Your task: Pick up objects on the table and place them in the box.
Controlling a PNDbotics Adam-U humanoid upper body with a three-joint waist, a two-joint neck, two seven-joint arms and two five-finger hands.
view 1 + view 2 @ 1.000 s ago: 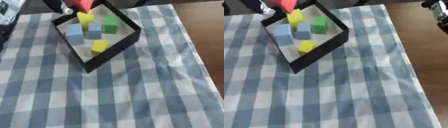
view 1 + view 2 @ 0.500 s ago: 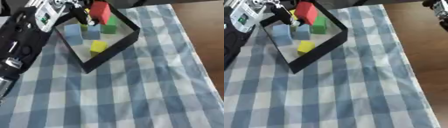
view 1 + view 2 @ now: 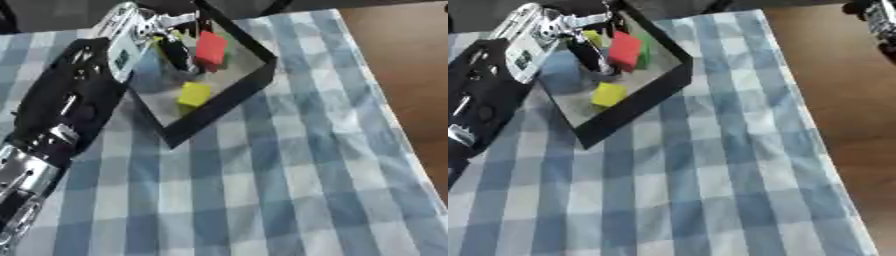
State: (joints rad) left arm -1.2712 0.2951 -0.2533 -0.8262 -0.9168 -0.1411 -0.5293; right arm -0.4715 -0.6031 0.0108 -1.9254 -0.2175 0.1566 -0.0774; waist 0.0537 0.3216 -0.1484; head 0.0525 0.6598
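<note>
Up at the far left of the table, a red block (image 3: 211, 46) sat over the inside of the black box (image 3: 229, 95), tilted, right against the dark fingers (image 3: 181, 54) of my left hand (image 3: 154, 35). Those fingers were curled down beside it and looked to be pinching it, though the blur kept me from seeing exactly where they met it. A bit of green block (image 3: 646, 47) showed just behind the red one on its right side. Nearer to me in the same box lay a yellow block (image 3: 194, 94), well clear of my fingers, and a second patch of yellow (image 3: 592, 37) peeked out at the far side, close beside my hand. Something pale blue (image 3: 562, 70) sat at the left of the box floor, half under my wrist; I could not make out its shape.

My left arm (image 3: 61, 110) came in from the near left, black with silver parts, crossing the box's left wall. The box rested askew on a blue and white checked cloth (image 3: 289, 180), which covered the table up to a strip of brown wood (image 3: 842, 100) at the right. My right hand (image 3: 880, 19) showed only as a dark shape in the far right corner of the right eye view, and I could not tell how its fingers were set.
</note>
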